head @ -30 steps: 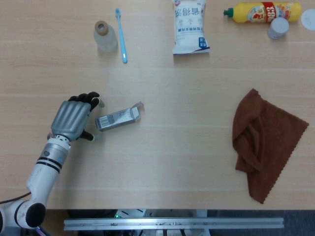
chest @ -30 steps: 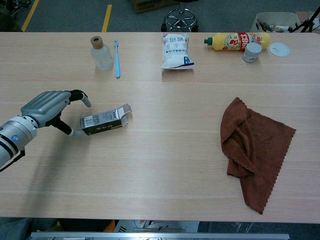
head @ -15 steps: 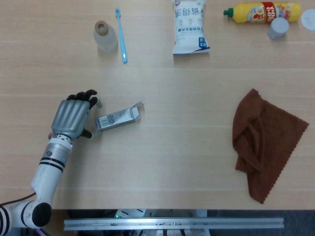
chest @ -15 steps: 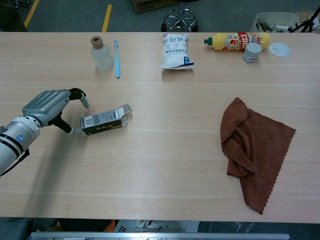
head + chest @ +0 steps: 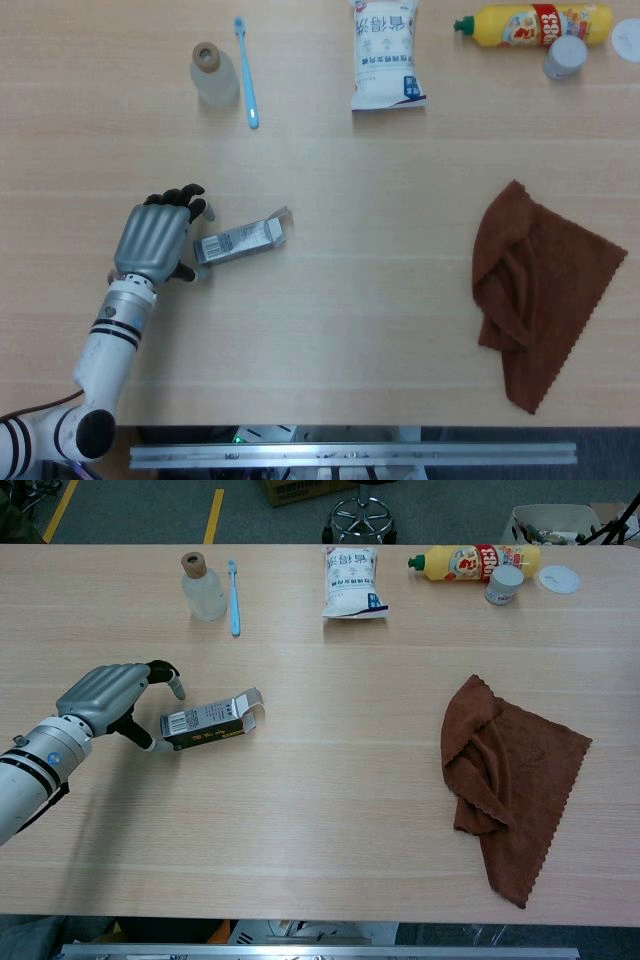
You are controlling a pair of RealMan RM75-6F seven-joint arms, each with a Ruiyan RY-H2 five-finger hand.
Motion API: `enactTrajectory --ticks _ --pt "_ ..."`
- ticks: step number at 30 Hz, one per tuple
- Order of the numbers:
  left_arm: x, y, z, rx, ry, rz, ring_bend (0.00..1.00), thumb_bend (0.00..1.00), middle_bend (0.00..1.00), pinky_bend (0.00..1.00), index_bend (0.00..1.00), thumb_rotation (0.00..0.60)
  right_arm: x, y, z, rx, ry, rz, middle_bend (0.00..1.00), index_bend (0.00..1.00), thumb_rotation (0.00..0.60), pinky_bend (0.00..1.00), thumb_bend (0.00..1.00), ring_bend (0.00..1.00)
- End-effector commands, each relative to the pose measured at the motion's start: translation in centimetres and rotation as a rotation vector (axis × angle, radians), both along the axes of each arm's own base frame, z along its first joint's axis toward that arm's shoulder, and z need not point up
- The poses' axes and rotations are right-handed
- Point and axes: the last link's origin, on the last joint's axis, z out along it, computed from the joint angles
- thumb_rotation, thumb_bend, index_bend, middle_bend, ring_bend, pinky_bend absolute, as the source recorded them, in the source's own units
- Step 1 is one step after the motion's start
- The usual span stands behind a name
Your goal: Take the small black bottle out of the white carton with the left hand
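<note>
The white carton [image 5: 240, 240] [image 5: 205, 720] lies on its side at the table's left, its open flap [image 5: 280, 225] facing right. No black bottle shows; the carton's inside is hidden. My left hand [image 5: 155, 240] [image 5: 100, 695] sits at the carton's closed left end, with curled fingers above that end and the thumb below it. I cannot tell whether it touches the carton, and it does not grip it. The right hand appears in neither view.
At the back stand a clear corked bottle [image 5: 212, 75], a blue toothbrush [image 5: 246, 72], a white pouch [image 5: 385, 50], a yellow bottle [image 5: 530, 22] lying down and a small jar [image 5: 565, 57]. A crumpled brown cloth [image 5: 540, 290] lies on the right.
My left hand has shifted slightly right, closing in on the carton's left end. The carton has not moved.
</note>
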Motion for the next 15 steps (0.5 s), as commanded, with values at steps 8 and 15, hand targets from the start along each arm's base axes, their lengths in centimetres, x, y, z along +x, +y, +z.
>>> enactTrajectory --ticks 8,15 --pt "0.57 0.40 -0.09 0.014 -0.013 -0.008 0.22 0.08 0.19 0.26 0.36 0.597 -0.22 0.19 -0.04 0.000 -0.004 -0.007 0.15 0.22 0.600 0.18 0.12 0.11" --pt "0.53 0.76 -0.08 0.022 -0.010 -0.008 0.22 0.08 0.19 0.26 0.36 0.598 -0.22 0.22 -0.17 0.004 -0.005 -0.006 0.15 0.22 0.600 0.18 0.12 0.11"
